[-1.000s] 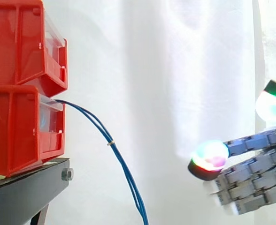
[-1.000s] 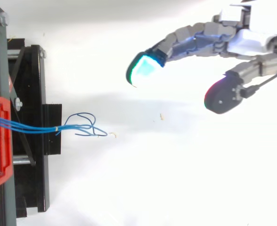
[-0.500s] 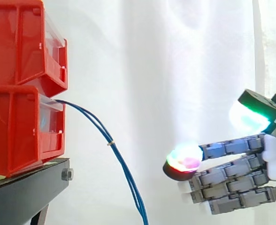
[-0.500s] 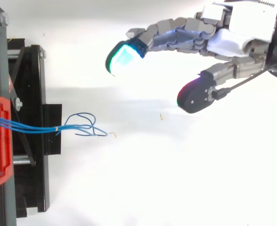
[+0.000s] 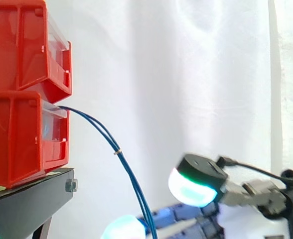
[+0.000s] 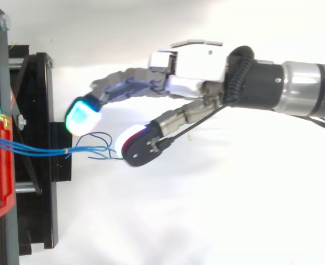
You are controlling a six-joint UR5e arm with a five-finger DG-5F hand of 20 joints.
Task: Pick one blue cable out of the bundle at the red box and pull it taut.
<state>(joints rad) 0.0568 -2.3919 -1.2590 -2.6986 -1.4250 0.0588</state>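
Observation:
A bundle of thin blue cables [image 5: 104, 132] leaves the lower red box [image 5: 17, 139] and hangs down to the right, bound by a small pale tie [image 5: 117, 151]. In the top view the cables [image 6: 35, 149] run right from the red box [image 6: 3, 165] and end in loose loops. My hand [image 6: 198, 61] is open around those loose ends: the curved fingers [image 6: 118, 91] lie on the far side of them, and the thumb [image 6: 143, 146] sits at their tips. From the side, the hand [image 5: 246, 194] is low, with the cables crossing in front of its fingers.
A second red bin [image 5: 22, 45] is stacked on the lower one. Both rest on a black stand [image 5: 27, 204], which sits left of the hand in the top view [image 6: 38, 182]. A white curtain hangs behind.
The hand has moved left and down, from well right of the cables to straddling their loose ends. The cables have not moved.

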